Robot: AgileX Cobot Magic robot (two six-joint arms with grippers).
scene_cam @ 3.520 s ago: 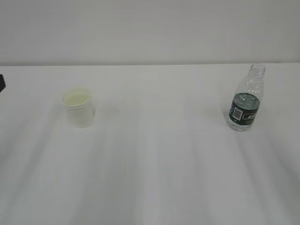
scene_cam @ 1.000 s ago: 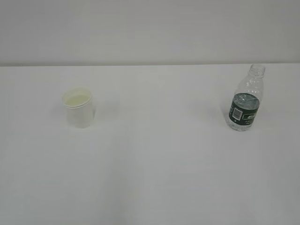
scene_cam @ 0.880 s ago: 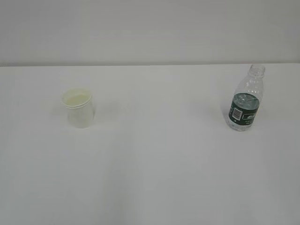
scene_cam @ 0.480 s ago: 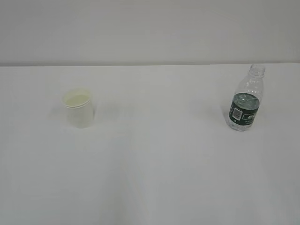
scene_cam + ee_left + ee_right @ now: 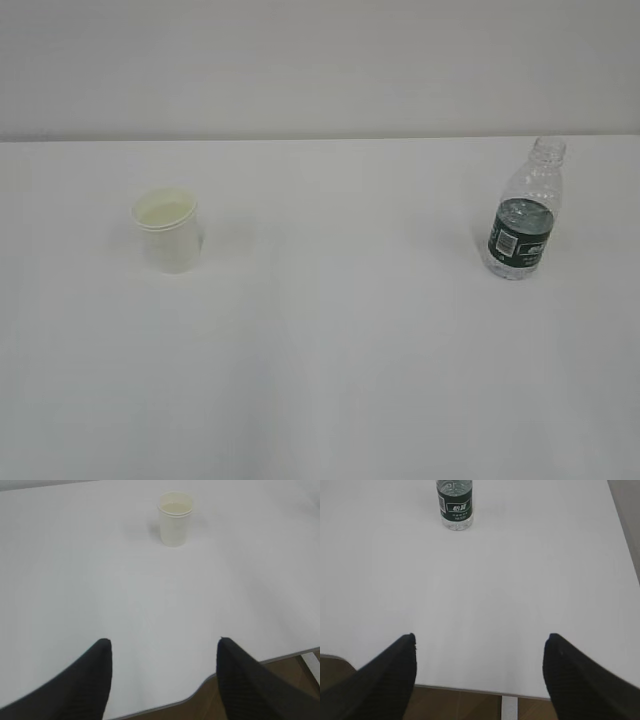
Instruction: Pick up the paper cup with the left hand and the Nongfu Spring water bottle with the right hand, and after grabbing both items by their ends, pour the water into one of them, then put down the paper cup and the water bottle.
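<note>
A: Anything moved? The cup stands at nine o'clock on the table, the bottle at three, as before.

B: Nothing. Left pincer and right pincer hang apart, empty, well short. Both pick-ups remain.

- The Nongfu Spring water bottle stands upright on the white table, at the far end from the table's near edge.
- Its dark green label has white print, and its top is cut off from view.
- The right hand is over the near edge, well apart from the bottle.
- Its two black fingers are spread wide with nothing between them.
- Brown floor shows below the near edge.
</note>
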